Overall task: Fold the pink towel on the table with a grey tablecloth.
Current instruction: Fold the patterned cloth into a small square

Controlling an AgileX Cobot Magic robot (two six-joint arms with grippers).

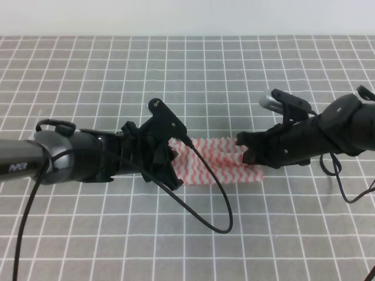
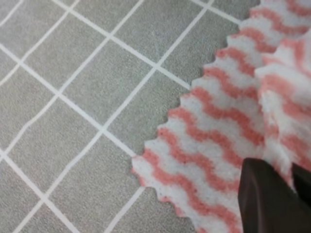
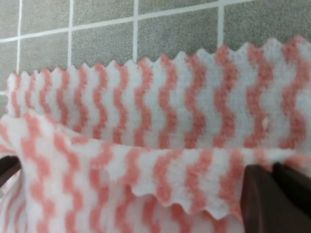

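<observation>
A: Where does the pink towel (image 1: pixel 214 159) sit?

B: On the table with a grey tablecloth (image 1: pixel 193 70), about mid-table in the high view, stretched between the two arms. It is white with wavy pink stripes and a zigzag-cut edge.

A: And the grippers?

B: The left gripper (image 1: pixel 167 161) is down at the towel's left end, the right gripper (image 1: pixel 249 151) at its right end. In the right wrist view a dark fingertip (image 3: pixel 265 196) has a lifted edge of the cloth caught against it, so I read those jaws as clamped on the towel, with a raised layer hanging over the flat layer behind. In the left wrist view a dark fingertip (image 2: pixel 265 196) presses into a puckered fold at the towel's edge, so those jaws look closed on the cloth too.

A: How will it handle?

B: Light, soft and limp, I judge. It sags between the holds and keeps no shape, so both ends must travel together or the fold will skew. The fleecy pile should give decent grip, but a thin pinch could slip out.

A: Best place to hold?

B: The corners of one edge, a little in from the zigzag trim, taking a single layer only.
</observation>
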